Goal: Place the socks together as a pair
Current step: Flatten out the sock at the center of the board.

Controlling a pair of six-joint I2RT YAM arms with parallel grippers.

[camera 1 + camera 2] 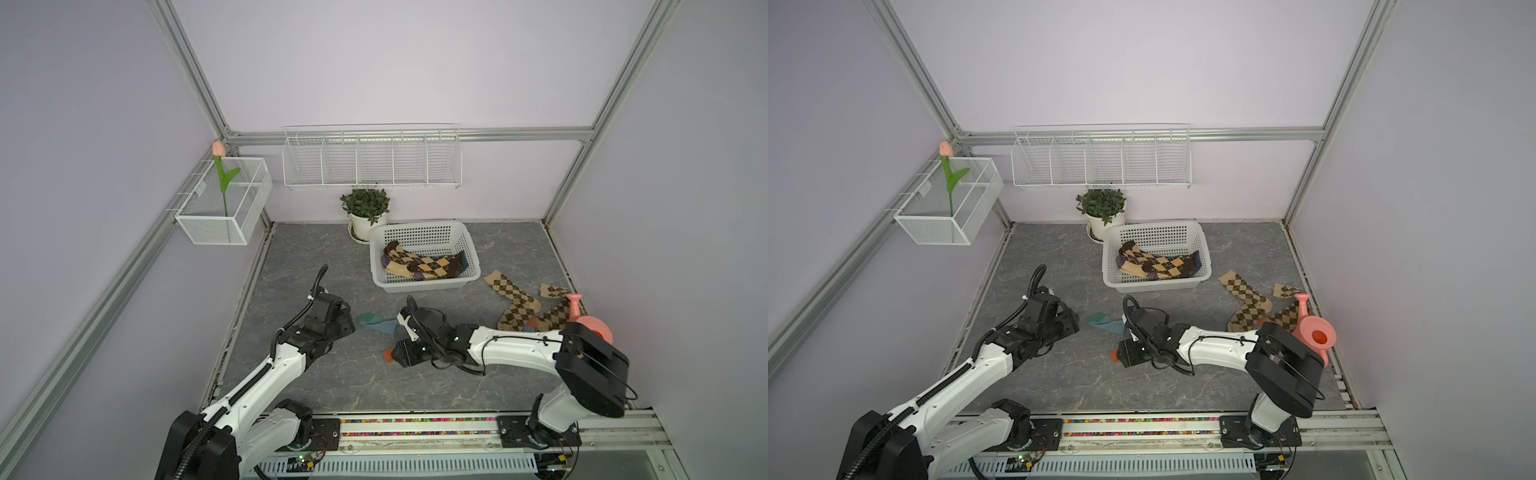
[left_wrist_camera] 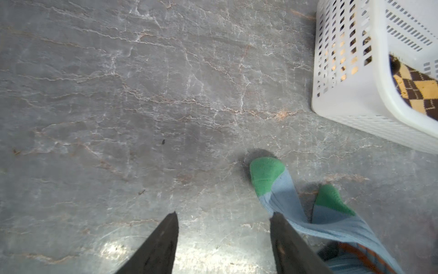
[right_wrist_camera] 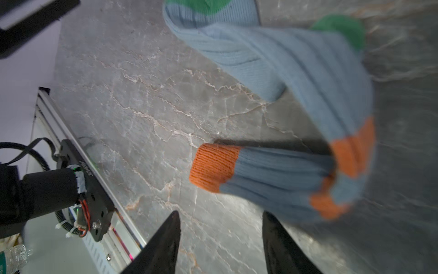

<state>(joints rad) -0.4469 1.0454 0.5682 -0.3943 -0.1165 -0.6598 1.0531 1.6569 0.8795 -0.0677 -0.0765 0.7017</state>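
Blue knit with green toes and orange cuffs: the two blue socks point(image 3: 308, 71) lie overlapping near the middle of the grey stone-pattern tabletop point(image 2: 118, 95). In both top views the right gripper point(image 3: 220, 213) is at their 5 o'clock, its jaws wide with only bare surface between them. The left gripper point(image 2: 225, 214) is at 9 o'clock, its jaws also wide and holding nothing. At 1 o'clock a white basket point(image 1: 424, 286) holds dark-brown argyle socks point(image 1: 419, 264). Tan argyle socks point(image 1: 513, 299) lie at 3 o'clock, near a pink watering can point(image 1: 590, 326).
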